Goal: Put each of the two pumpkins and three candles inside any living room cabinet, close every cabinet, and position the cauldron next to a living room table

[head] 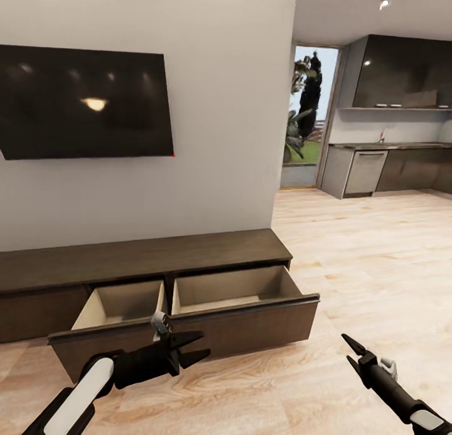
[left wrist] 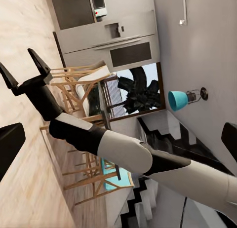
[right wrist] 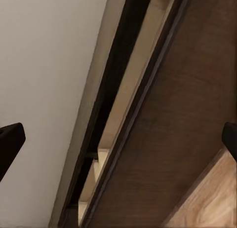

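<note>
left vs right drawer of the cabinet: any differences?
The left drawer is pulled out as far as the right drawer, their fronts in one line. The left drawer's front is partly covered by the left gripper; the right drawer's front is covered a little too, at its left end. Both are open, with dark-brown fronts and pale insides, no contents visible.

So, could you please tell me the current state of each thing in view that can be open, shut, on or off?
Cabinet: both drawers pulled out.
Left drawer: open, nothing visible inside.
Right drawer: open, nothing visible inside.
Television: screen dark, apparently off.
Left claw: open, holding nothing.
Right claw: open, holding nothing.
</note>
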